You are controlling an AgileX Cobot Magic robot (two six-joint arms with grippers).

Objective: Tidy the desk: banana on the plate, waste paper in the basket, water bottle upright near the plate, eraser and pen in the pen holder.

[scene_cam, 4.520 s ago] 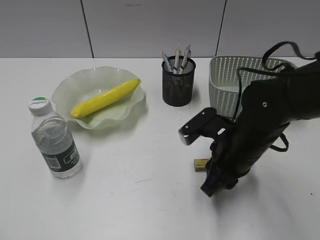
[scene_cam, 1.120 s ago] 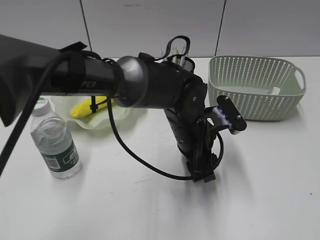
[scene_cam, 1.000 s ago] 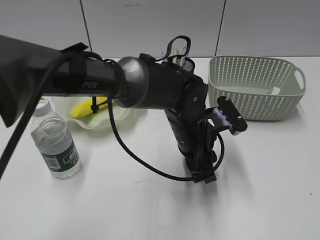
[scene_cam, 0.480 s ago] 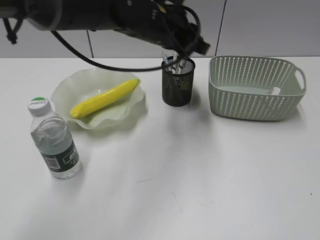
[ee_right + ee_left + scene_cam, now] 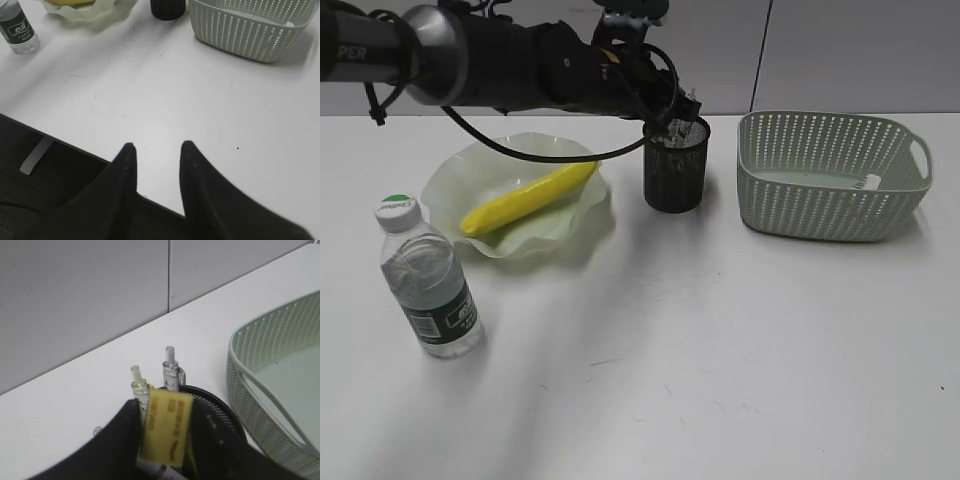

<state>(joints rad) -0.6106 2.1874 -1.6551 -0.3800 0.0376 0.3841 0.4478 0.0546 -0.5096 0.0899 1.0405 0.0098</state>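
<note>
The left gripper (image 5: 165,435) holds a yellow eraser (image 5: 166,426) upright between its two dark fingers (image 5: 125,432), clamped on the flat faces so the narrow end points down. In the left wrist view the eraser hangs directly over the mouth of the black mesh pen holder (image 5: 220,415), beside the clear pens (image 5: 171,371) standing in it. That posture suits a straight drop into the cup without knocking the pens.

In the exterior view the left arm (image 5: 520,70) reaches in from the upper left, its gripper (image 5: 672,108) at the rim of the pen holder (image 5: 674,170). The eraser itself cannot be made out there.

The banana (image 5: 530,196) lies across the ruffled glass plate (image 5: 450,175), so that item appears done. The water bottle (image 5: 427,280) stands upright, cap on top, near the plate's front left edge; that item also appears satisfied. The pale green basket (image 5: 835,175) sits to the right of the pen holder, with a small whitish scrap (image 5: 866,182) just behind its near rim, probably the waste paper.

The right gripper (image 5: 156,165) is parked high over the near edge of the desk (image 5: 200,100), fingers narrowly parted and empty, well clear of the work.

Judgement: the eraser placement looks like the last open step. Risk on release is the eraser catching on the pens or the rim.
</note>
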